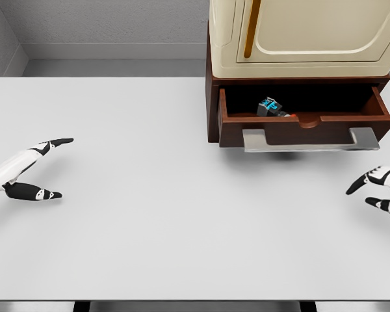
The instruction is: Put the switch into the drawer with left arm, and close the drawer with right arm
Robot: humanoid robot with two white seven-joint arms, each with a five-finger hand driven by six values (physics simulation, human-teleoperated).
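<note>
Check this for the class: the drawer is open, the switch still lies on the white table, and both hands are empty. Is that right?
Not quite. The head view shows the switch already inside the open drawer, not on the table. The rest stands: the left hand and right hand hold nothing.

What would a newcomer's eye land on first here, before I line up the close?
The open drawer of the brown cabinet at upper right, with the small blue-and-black switch lying inside it. Then the two open hands low over the white table: left robot hand at the left edge, right robot hand at the right edge.
</note>
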